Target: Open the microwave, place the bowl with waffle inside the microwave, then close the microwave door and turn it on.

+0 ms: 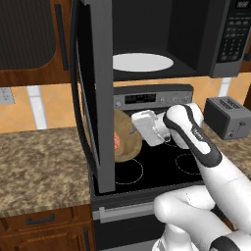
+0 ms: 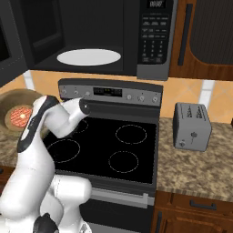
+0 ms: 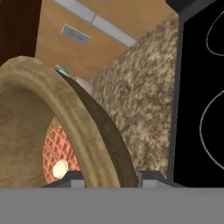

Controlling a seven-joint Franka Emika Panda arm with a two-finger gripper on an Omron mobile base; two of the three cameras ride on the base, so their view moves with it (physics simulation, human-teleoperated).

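With the microwave door (image 1: 93,98) open, my gripper (image 3: 107,177) seems clamped on the rim of the bowl (image 3: 65,127), waffle (image 3: 59,153) inside, tilted above the stove's left edge; loading, closing and starting remain.

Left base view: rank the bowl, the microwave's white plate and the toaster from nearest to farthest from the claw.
1. bowl: held tilted at the claw, behind the open microwave door.
2. white plate: above, inside the microwave.
3. toaster: far right, on the counter past the stove.
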